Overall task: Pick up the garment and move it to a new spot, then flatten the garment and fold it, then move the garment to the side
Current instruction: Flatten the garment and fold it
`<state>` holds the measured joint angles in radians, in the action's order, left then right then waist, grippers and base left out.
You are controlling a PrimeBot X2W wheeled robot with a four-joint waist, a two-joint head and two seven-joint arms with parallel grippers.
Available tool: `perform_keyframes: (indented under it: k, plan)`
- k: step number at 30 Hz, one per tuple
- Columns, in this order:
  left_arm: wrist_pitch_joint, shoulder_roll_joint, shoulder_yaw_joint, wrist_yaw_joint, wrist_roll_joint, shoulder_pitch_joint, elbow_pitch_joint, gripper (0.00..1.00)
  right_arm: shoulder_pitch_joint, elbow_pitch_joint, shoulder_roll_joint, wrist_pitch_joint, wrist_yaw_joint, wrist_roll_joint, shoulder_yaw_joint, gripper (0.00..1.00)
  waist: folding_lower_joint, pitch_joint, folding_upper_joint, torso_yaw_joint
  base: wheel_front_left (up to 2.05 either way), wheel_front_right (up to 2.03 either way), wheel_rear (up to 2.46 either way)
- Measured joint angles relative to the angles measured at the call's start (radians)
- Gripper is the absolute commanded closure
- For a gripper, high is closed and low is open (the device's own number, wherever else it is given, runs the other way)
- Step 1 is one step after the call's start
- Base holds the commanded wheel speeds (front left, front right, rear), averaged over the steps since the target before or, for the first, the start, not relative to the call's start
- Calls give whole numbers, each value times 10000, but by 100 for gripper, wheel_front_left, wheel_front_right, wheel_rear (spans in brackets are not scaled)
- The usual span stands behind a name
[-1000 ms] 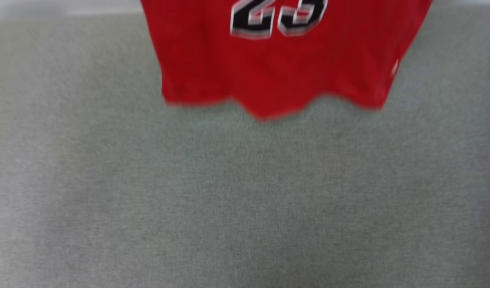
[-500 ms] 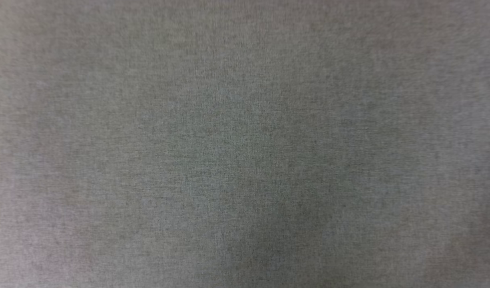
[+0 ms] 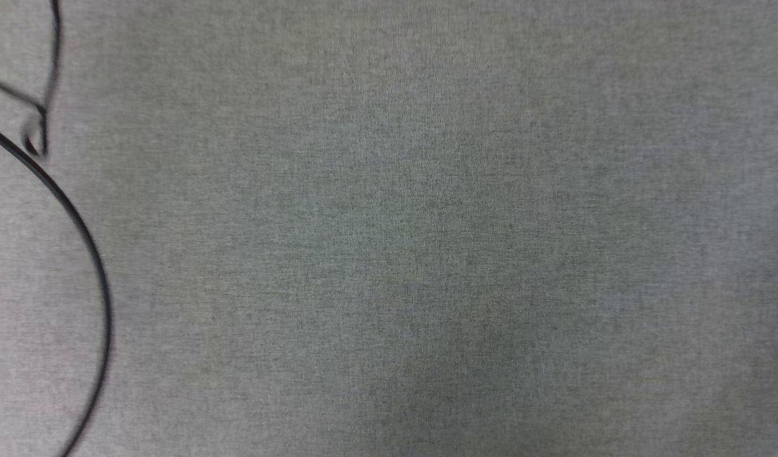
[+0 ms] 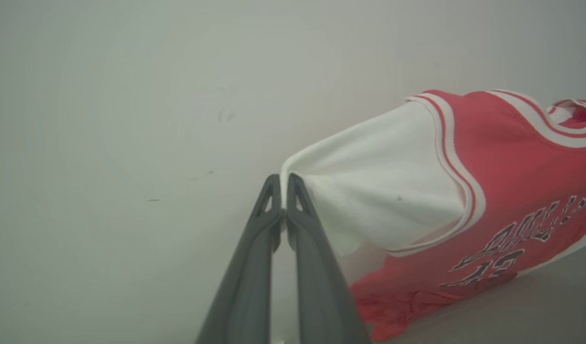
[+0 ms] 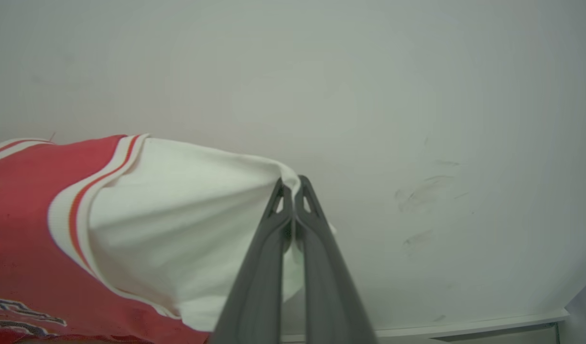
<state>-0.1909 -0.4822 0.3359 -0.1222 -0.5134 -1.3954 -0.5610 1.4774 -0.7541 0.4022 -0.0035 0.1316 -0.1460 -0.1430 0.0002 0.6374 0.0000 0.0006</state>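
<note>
Head camera had swung since a second earlier. Back then the red hem and the "23" hung at the top of the head view, half a second ago it saw plain grey cloth, and now it showed a grey fabric surface (image 3: pixel 427 254) with a thin black cable (image 3: pixel 108 317) curving down the left edge. Whole picture had shifted, so this was logged as a camera move.

Left gripper (image 4: pixel 283 182) was clenched on the outer edge of a white sleeve (image 4: pixel 379 191), with cloth pinched at the tips of the nearly touching fingers. From there the garment (image 4: pixel 508 162) stretched off to the right of the left wrist view. Its red body hung in front of a pale wall (image 4: pixel 130 119). Striped trim (image 4: pixel 470 191) ran along the sleeve seam and round the neck, and the black white-edged lettering (image 4: pixel 527 234) sat low on the right. Lower part was bunched down by the grey surface at bottom right — touching or not, could not tell.

Right gripper (image 5: pixel 291 185) was clamped the same way on the other white sleeve (image 5: pixel 178 215), cloth drawn to a point at the fingertips. Red body ran off the left of the right wrist view, a scrap of lettering in the lower left corner. Faint scuff marks (image 5: pixel 422 191) showed on the wall behind, and a pale ledge (image 5: pixel 465 329) ran along the bottom right. Garment was held up by both sleeves, one gripper on each.
</note>
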Motion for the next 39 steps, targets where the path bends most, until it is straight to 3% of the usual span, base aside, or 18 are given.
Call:
perform_keyframes:
  k: [9,24,39]
  plan:
    - [-426,311,468,-13,-502,3289,29,100,-3039,-240,27,-481,0,-1398,907,100,-1,-1067,0,2,0,0,0]
    - [-428,439,1118,117,-1185,8359,-75,100,-8374,915,625,-140,0,-3687,2851,100,-5,-3378,0,-101,0,0,0]
    - [-318,320,1588,477,-1308,11206,174,100,-11313,988,995,-161,2,-4510,3381,100,-4,-5267,0,-117,0,0,0]
